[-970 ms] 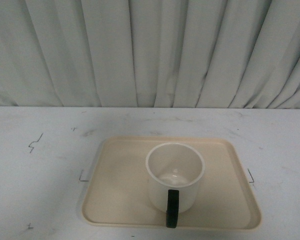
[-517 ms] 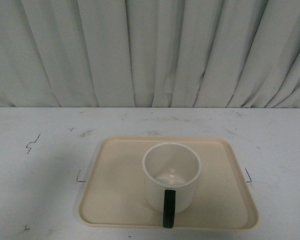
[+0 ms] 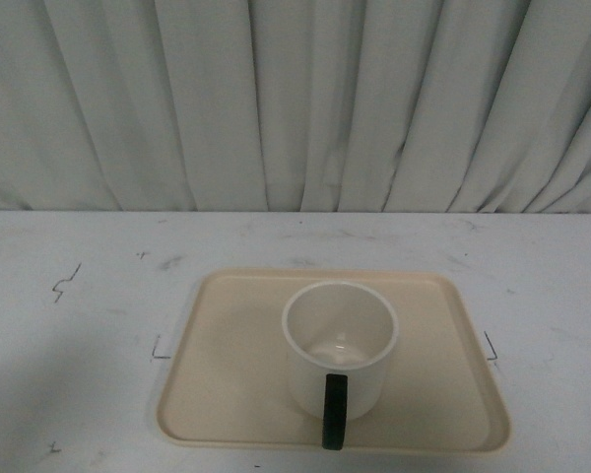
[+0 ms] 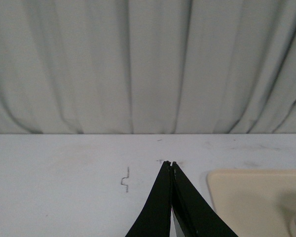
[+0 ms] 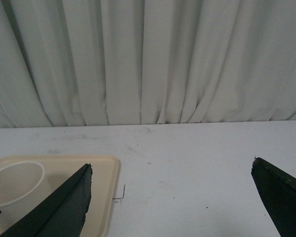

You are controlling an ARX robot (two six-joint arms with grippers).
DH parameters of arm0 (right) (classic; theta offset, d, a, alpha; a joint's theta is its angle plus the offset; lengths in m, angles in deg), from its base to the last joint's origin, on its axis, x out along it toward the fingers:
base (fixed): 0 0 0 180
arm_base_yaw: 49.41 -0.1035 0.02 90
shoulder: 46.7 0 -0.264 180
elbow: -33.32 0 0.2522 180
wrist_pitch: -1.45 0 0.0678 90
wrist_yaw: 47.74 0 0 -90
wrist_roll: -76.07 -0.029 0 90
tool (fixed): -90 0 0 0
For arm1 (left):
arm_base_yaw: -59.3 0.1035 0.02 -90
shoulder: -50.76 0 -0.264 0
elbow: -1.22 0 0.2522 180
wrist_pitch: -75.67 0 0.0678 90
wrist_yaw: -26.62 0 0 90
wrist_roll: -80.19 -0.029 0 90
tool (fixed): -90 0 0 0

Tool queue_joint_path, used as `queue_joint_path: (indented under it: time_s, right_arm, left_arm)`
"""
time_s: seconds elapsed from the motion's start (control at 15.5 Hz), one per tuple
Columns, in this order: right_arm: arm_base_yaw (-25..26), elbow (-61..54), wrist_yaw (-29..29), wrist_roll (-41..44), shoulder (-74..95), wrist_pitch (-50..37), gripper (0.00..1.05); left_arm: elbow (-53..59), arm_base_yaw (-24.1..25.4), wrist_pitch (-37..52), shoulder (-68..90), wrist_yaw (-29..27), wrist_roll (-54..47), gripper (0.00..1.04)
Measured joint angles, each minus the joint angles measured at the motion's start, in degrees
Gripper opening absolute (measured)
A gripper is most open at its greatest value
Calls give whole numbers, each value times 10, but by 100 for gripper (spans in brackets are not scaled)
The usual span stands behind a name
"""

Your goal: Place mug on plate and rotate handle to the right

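Front view: mug upright on plate

Pale pleated curtain [image 3: 295,99] backs a scuffed white worktop [image 3: 79,394]. On it lies the matte cream rectangular plate [image 3: 227,374], round-cornered and low-rimmed. The white tapered mug [image 3: 310,389] stands just off its middle toward 6 o'clock, its glossy black handle [image 3: 335,412] pointing to 6 o'clock. The left pincer [image 4: 170,165] is closed and empty; the right pincer [image 5: 171,163] gapes wide, empty.

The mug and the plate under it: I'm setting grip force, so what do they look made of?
The mug looks like glazed ceramic or hard plastic: smooth white wall, faint shine inside; I cannot tell which. Its handle is glossy black. The plate looks like matte beige plastic, going by its thin moulded rim and rounded corners.
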Motion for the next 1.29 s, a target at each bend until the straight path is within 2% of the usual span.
queue_joint_path:
  time_s: [0.19,0.26,0.65,1.16,1.23,1.29]
  right_arm:
    - [0,0,0,0,0,0,98]
    - [0,0,0,0,0,0,98]
    - [0,0,0,0,0,0,98]
    - [0,0,0,0,0,0,98]
    - [0,0,0,0,0,0,98]
    - [0,0,0,0,0,0,98]
  left_arm:
    - [17,-5,-43,-57,7,0,2]
    - [30,-5,-21,-66,7,0,2]
    - [37,-5,-125,-167,7,0,2]
    - [37,-5,-170,-214,7,0,2]
    - [37,-5,-195,-241,7,0,2]
    - [37,-5,-313,-332,7,0,2]
